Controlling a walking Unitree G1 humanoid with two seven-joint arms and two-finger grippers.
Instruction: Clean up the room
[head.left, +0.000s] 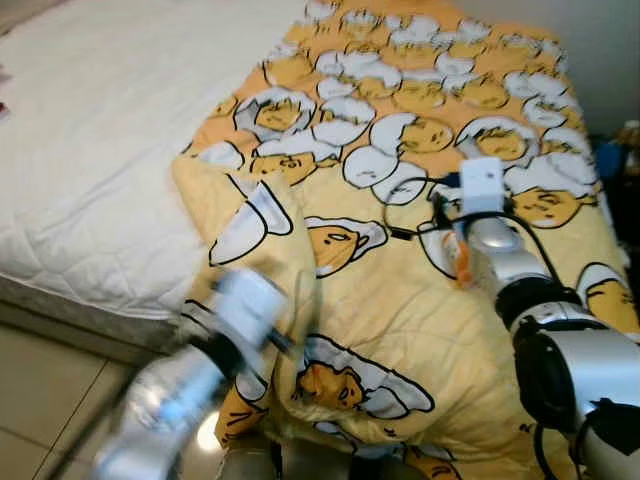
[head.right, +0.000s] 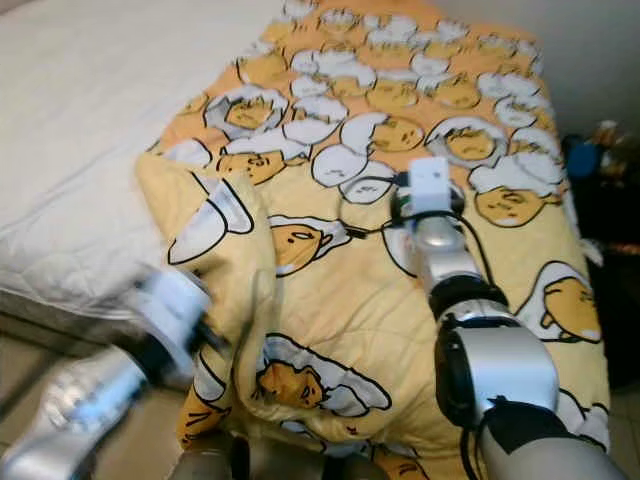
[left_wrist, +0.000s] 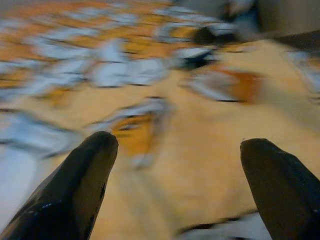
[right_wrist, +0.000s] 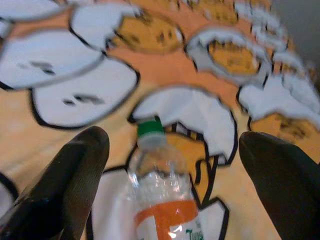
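a bed (head.left: 90, 150) with a white quilted mattress cover takes up most of the scene, its near edge above a tiled floor (head.left: 40, 410). over the bed's right part lies a yellow-orange blanket (head.left: 400, 320) printed with cartoon eggs, bunched into folds along its left border and hanging over the near edge. the right arm (head.left: 540, 320) reaches out over the middle of the blanket; the right gripper (right_wrist: 170, 170) has its two black fingers spread wide, with a clear plastic bottle (right_wrist: 162, 195) between them, green cap and orange label, lying on the blanket and not clamped by either finger. the left arm (head.left: 190, 380) is blurred, near the blanket's folded left border at the bed's near edge; the left gripper (left_wrist: 175, 180) is also spread wide over the blanket, holding nothing. a dark shelf (head.right: 610, 200) with small items stands beyond the bed's right edge.
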